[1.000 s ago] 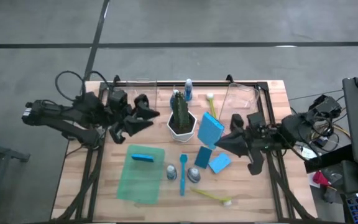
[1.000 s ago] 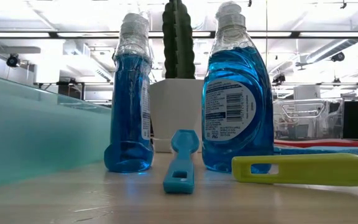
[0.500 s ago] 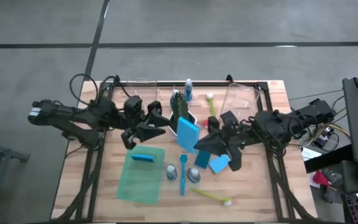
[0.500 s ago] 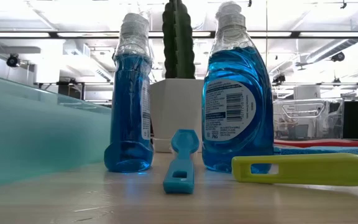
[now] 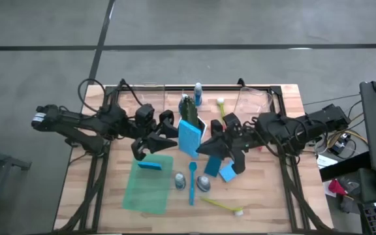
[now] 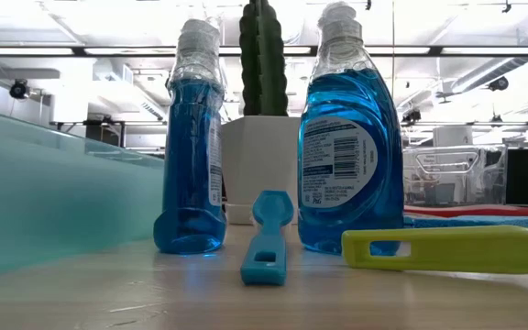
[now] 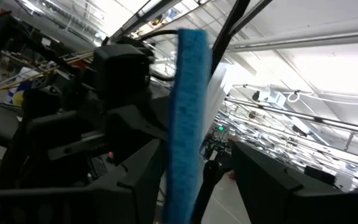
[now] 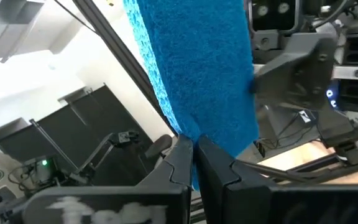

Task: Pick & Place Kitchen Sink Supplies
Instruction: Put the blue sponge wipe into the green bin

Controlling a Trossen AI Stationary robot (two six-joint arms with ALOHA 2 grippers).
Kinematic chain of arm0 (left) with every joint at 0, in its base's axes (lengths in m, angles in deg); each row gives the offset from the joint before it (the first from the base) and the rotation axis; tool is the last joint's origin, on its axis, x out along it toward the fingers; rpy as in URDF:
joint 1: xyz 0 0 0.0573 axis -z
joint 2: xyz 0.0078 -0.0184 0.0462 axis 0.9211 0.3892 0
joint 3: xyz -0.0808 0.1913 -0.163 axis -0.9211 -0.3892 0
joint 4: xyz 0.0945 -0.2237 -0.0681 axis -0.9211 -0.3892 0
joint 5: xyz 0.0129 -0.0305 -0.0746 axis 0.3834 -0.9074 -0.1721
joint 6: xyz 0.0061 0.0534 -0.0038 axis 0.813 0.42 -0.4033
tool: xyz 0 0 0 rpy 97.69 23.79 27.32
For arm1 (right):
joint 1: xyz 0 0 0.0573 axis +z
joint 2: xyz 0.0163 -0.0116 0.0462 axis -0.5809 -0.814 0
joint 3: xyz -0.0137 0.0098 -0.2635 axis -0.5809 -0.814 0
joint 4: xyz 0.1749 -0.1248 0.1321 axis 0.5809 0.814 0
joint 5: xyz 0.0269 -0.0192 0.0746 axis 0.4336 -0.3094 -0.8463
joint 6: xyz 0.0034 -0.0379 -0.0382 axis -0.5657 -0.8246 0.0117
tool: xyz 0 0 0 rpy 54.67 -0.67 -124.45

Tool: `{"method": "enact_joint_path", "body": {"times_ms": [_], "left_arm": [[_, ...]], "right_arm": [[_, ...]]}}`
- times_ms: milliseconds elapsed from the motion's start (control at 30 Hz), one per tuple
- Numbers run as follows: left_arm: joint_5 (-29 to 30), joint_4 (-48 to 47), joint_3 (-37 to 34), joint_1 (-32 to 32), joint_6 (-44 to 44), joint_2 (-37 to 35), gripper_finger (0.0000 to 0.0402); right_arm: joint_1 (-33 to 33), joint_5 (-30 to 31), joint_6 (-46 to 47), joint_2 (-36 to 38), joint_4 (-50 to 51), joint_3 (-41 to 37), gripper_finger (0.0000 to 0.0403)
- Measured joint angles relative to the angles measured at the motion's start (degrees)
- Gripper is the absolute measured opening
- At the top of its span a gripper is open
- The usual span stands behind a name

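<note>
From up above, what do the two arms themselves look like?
Both are dark, nearly black. The left arm and right arm are chains of chunky jointed segments narrowing toward pointed jaws. Thin black cables loop loosely off each, and the left arm bears a small white label at its outer end.

High cam straight down over the whole surface (image 5: 266, 196), both arms in shot. Low cam at surface level, very close to two bottles (image 6: 349, 137), facing the cactus (image 6: 262, 57) and room behind; high cam shares these. Each wrist cam looks forward, close on the same raised sponge (image 7: 185, 118), other arm behind it.
</note>
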Motion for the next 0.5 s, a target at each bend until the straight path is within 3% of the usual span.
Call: {"method": "enact_joint_path", "body": {"times_ms": [300, 500], "left_arm": [[0.01, 0.91, 0.11, -0.04, -0.14, 0.72, 0.0169], [0.83, 0.83, 0.11, -0.04, -0.54, 0.92, 0.0112]], "right_arm": [[-1.92, -0.78, 1.5, 0.0, 0.47, 0.0, 0.0008], [-2.37, -0.74, 2.34, 0.0, 0.59, -0.04, 0.0008]]}}
